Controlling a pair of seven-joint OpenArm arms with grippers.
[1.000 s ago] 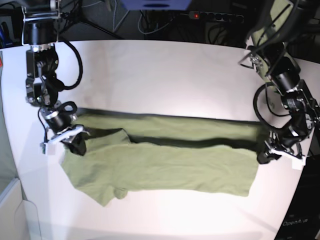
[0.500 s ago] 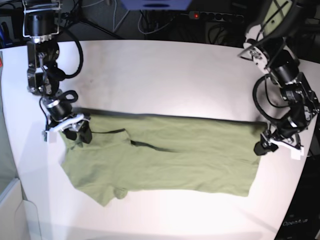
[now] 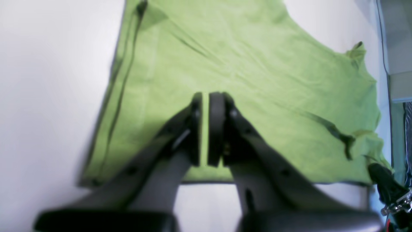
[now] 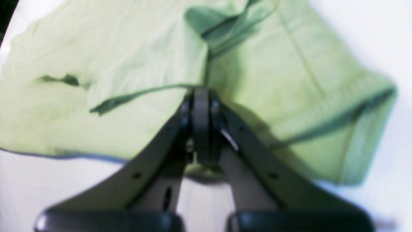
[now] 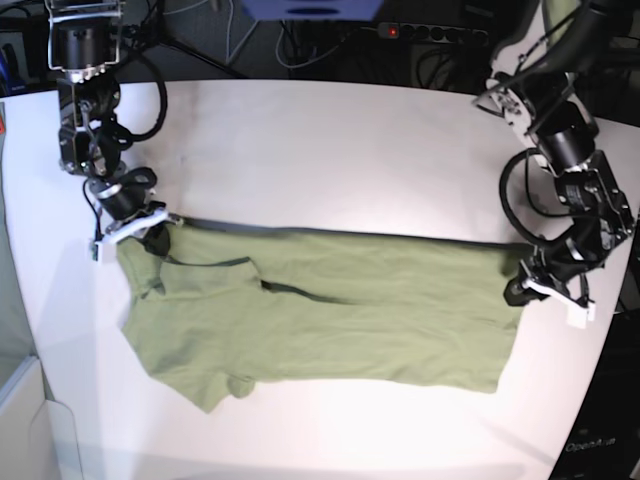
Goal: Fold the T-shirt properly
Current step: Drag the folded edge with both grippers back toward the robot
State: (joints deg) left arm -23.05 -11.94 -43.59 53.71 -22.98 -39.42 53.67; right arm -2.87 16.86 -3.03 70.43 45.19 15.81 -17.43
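Left wrist view: the left tool (image 3: 204,129) has its two dark jaws drawn almost together, a thin slit between them and no cloth visibly pinched. It hangs over one edge of the T-shirt (image 3: 251,80), which lies flat on the white table (image 3: 48,80) and spreads away toward a crumpled far end.

Right wrist view: the right tool (image 4: 201,124) has its jaws pressed fully together, poised over the T-shirt (image 4: 112,74) near its edge; whether it touches the cloth cannot be told. A folded seam and a sleeve lie to one side. The picture is blurred.

Base view: the T-shirt (image 5: 340,320) lies spread lengthwise across the middle of the table (image 5: 330,150), nearer the front edge, with a sleeve flap folded over at one end. The right tool (image 5: 150,232) sits at the shirt's corner toward that view's left edge; the left tool (image 5: 522,290) sits at the opposite end, by the table's right edge. No containers stand on the table.
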